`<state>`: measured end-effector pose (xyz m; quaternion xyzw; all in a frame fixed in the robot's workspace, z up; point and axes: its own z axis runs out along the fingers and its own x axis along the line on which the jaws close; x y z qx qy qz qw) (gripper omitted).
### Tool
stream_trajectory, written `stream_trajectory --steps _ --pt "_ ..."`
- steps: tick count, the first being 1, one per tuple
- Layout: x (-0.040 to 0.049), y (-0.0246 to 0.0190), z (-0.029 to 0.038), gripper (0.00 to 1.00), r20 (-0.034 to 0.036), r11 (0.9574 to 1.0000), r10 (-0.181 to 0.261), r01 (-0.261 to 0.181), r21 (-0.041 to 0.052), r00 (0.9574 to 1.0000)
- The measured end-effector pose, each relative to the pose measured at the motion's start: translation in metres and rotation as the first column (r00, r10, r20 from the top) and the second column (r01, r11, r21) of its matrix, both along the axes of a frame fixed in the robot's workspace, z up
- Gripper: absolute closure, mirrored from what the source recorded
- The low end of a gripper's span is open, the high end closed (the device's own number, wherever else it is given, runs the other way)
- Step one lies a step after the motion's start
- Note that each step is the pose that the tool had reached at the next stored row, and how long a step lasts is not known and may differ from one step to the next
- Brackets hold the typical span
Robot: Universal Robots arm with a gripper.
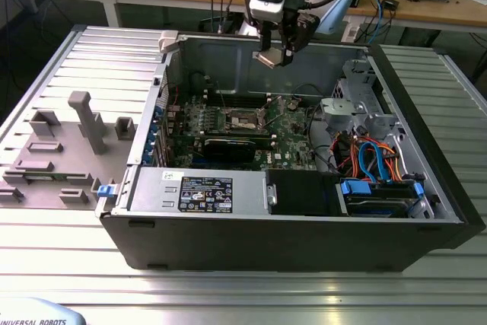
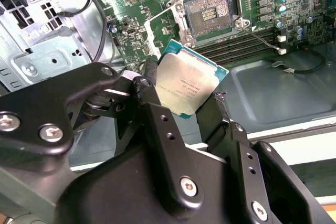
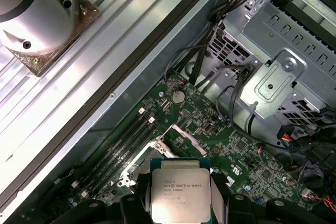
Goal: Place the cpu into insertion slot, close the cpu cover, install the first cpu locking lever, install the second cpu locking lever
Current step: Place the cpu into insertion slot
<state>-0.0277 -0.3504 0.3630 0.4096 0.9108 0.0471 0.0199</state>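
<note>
Second wrist view: cpu pinched, slot waiting bare

The hand point(image 2: 185, 88) is pressed together on two opposite edges of the cpu point(image 2: 193, 80), metal top facing the camera. The chip hangs apart from the board, and the slot point(image 2: 207, 14) lies open beyond it with its dark centre uncovered.

Risks, as I judge them: the grip is on thin edges only, so a jolt could let the chip twist or drop onto the slot's contacts. The chip also looks tilted against the slot's square, so a descent without squaring up could land a corner first and bend pins. A thin lever point(image 2: 260, 38) lies out beside the slot and could snag a finger that comes in wide.

Exterior view gives what the wrist cameras cannot: height. There the cpu point(image 1: 272, 58) sits well above the slot point(image 1: 242, 118), near the case point(image 1: 144, 211) wall's upper edge, with the case resting on the tabletop point(image 1: 228, 294). First wrist view looks over the cpu point(image 3: 180, 195) from behind; a silver frame, probably the cover point(image 3: 176, 134), stands raised just beyond it. Only the second wrist view shows the slot's centre plainly
</note>
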Motion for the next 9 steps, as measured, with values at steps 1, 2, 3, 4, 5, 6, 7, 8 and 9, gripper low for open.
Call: stream_trajectory --steps 1,2,3,4,5,6,7,8,9 --pt "0.0 0.0 -0.0002 0.46 0.0 1.0 -0.01 0.01 0.0001 1.0" --pt "0.0 0.0 -0.0004 0.46 0.0 0.9998 -0.021 0.021 0.0001 0.9998" --pt "0.0 0.0 -0.0007 0.46 0.0001 0.9992 -0.039 0.039 0.0001 0.9992" --pt "-0.0001 0.0 -0.0008 0.46 0.0 0.9988 -0.049 0.049 0.0 0.9988" --pt "-0.0002 0.0 -0.0008 0.46 -0.0001 0.9983 -0.058 0.058 0.0 0.9983" --pt "-0.0004 0.0 -0.0007 0.46 -0.0002 0.9981 -0.062 0.062 -0.0001 0.9981" --pt "-0.0004 0.0 -0.0008 0.46 0.0 0.998 -0.063 0.063 0.0 0.998" --pt "-0.0004 0.0 -0.0008 0.46 0.0 0.998 -0.064 0.064 0.0 0.998" --pt "-0.0004 0.0 -0.0009 0.46 0.0 0.998 -0.064 0.064 0.0 0.998"
